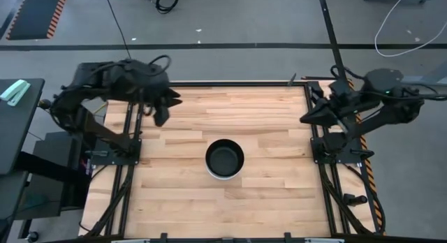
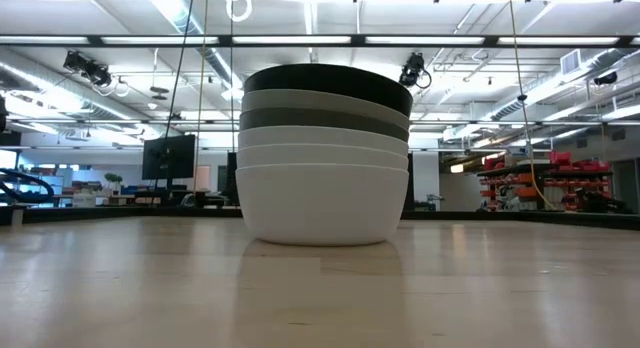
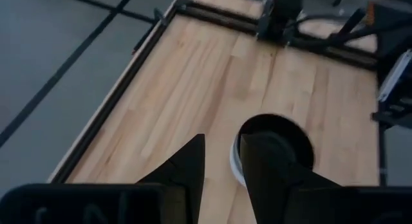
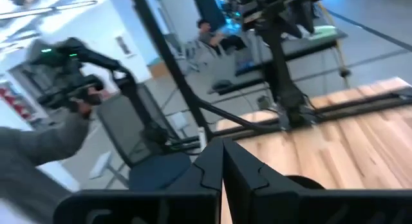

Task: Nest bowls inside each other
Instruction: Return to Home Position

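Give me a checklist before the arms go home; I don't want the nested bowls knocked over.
1. Stack shows six rims, black bowl on top: ok.
2. Stack sits level, no tilt: ok.
3. Left gripper empty, away from the stack: ok.
4. Right gripper shut, empty, at the table's right edge: ok.
5. Nothing loose elsewhere on the table: ok.

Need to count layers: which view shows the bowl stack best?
The low view: the stack stands side-on, every rim visible, black on top. The high view sees only the black bowl; the wrist views, partial glimpses.
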Available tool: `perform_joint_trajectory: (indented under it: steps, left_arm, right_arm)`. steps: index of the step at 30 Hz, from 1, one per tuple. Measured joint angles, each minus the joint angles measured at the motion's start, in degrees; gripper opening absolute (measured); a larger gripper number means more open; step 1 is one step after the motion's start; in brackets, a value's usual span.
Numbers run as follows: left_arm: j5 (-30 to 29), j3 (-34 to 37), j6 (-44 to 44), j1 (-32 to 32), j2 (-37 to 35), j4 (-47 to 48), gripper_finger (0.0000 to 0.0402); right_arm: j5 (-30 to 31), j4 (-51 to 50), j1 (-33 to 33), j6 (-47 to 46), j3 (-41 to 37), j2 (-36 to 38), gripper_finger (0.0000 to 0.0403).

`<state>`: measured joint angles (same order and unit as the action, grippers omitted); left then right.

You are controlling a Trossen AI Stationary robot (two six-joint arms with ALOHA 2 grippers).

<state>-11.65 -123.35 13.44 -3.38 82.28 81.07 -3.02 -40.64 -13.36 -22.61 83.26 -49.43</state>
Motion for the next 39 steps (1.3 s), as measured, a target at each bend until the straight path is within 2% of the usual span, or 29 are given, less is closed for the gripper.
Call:
perform_joint_trajectory:
  steps: [4, 8, 12, 15, 19, 24, 27, 32, 34, 36, 39]
  left_arm:
    - [-1.66, -0.02, 1.12, 3.2, -3.12, 0.06, 0.0107]
    - [-6.33, -0.02, 2.32, 7.12, -5.68, -1.77, 0.0107]
    - [-7.91, -0.04, 2.87, 11.32, -7.48, -4.61, 0.0107]
    - [-8.16, 0.0, 2.84, 14.87, -8.23, -7.61, 0.0107]
    - [-12.09, 0.14, 2.32, 20.38, -7.6, -12.1, 0.0107]
    - [-14.43, 7.98, -2.25, 24.88, -7.32, -25.38, 0.0107]
    - [-8.55, 13.72, -6.43, 25.84, -8.55, -35.64, 0.0107]
    - [18.17, 20.88, -11.27, 25.07, -13.48, -52.45, 0.0107]
    - [25.55, 23.62, -11.4, 24.76, -15.56, -55.71, 0.0107]
    - [26.99, 26.74, -11.15, 24.79, -18.17, -57.38, 0.0107]
    - [25.93, 30.99, -11.13, 24.74, -22.58, -57.51, 0.0107]
  right_arm:
    - [-0.05, 0.0, -3.17, 0.57, 0.0, 1.73, 0.0014]
    - [-0.01, -0.04, -5.21, 1.95, 0.0, 2.85, 0.0014]
    - [-0.02, 4.28, -6.38, 3.89, -1.59, 4.14, 0.0014]
    - [-0.03, 10.43, -8.08, 4.78, -4.8, 5.6, 0.0014]
    - [-0.05, 18.93, -10.65, 4.96, -11.9, 7.96, 0.0014]
    - [-0.35, 31.57, -13.38, 4.8, -21.45, 11.3, 0.0014]
    - [-2.31, 38.01, -14.71, 4.78, -25.07, 13.16, 0.0014]
    - [-3.59, 40.39, -16.63, 4.76, -27.4, 15.4, 0.0014]
    - [-3.51, 40.39, -17.17, 4.79, -27.67, 15.84, 0.0014]
    - [-3.53, 40.42, -17.49, 5.03, -27.67, 16.05, 0.0014]
    - [-3.54, 40.61, -18.03, 5.31, -27.67, 16.05, 0.0014]
